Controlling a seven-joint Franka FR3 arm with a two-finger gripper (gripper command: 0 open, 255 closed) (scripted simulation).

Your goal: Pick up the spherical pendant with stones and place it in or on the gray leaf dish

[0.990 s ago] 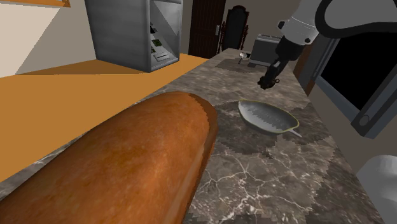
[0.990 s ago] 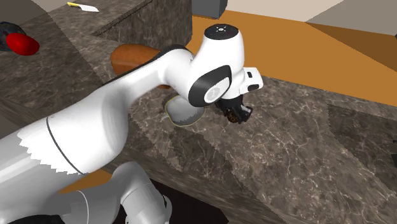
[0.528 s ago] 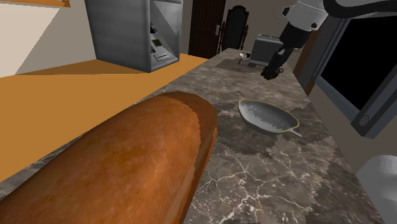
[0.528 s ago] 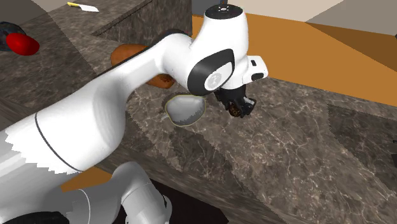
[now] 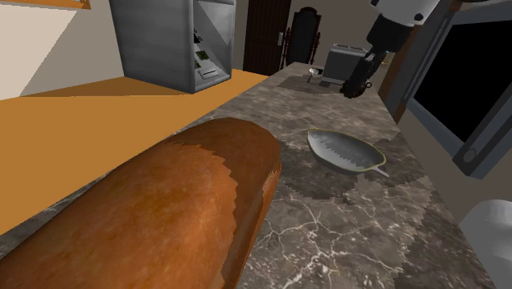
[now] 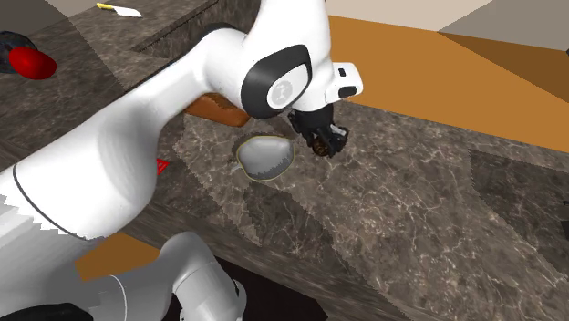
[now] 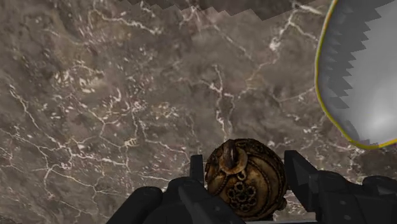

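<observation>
So the gripper (image 7: 247, 169) is clamped on the pendant (image 7: 245, 184), one black finger (image 7: 198, 170) pressed to each side of it. It's a round, brassy-brown ball with a small loop on top and a ring of little round settings lower down; can't really tell if those are stones. The pendant is up in the air, off the marble counter (image 7: 114, 95), with dark veined stone right below it. The leaf dish (image 7: 356, 83) is off to one side of the gripper, near it but not under it. It's grey inside with a thin yellow rim, and there's nothing in it. From the second exterior view the gripper hangs just past the dish's edge, on that view's right, and the big white arm (image 6: 182, 109) arches over from the lower left. In the shoulder view the gripper is up over the counter just beyond the dish, well short of a grey toaster (image 5: 345, 61), and the dish lies closer to the camera, resting flat on the stone. A huge brown loaf of bread (image 5: 164, 213) takes up the near part of that view, well apart from the dish.
</observation>
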